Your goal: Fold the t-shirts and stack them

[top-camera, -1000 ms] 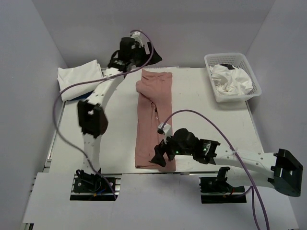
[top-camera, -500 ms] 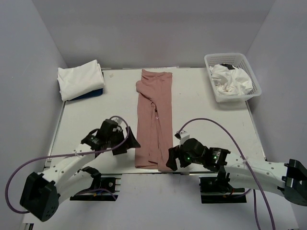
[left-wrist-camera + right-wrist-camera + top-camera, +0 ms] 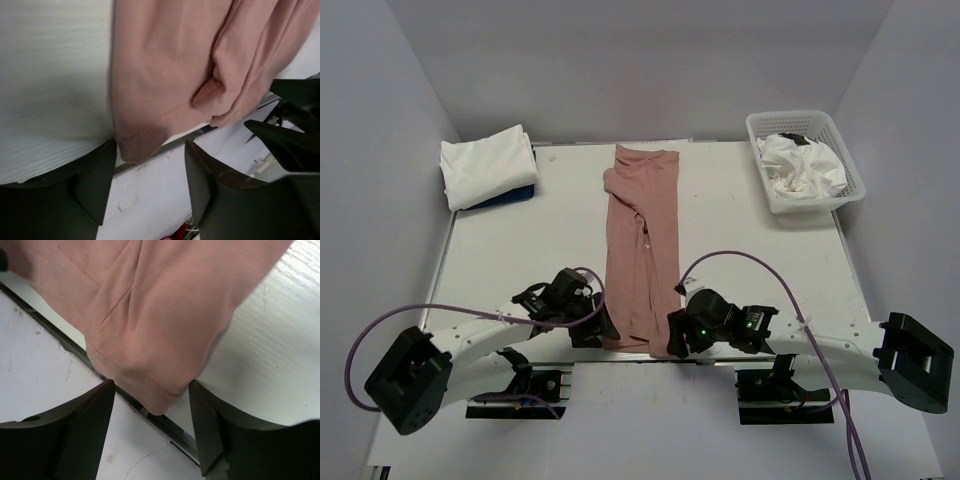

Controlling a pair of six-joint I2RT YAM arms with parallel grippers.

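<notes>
As the tee [image 3: 642, 240] is limp, pinch its hem corners. Both the left claw [image 3: 150, 150] and right claw [image 3: 150, 390] gape empty, straddling them.

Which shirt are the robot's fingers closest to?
The long dusty-pink cotton t-shirt: fingers straddle its near corners. The folded white t-shirt and crumpled white clothes in the mesh basket lie far back.
</notes>
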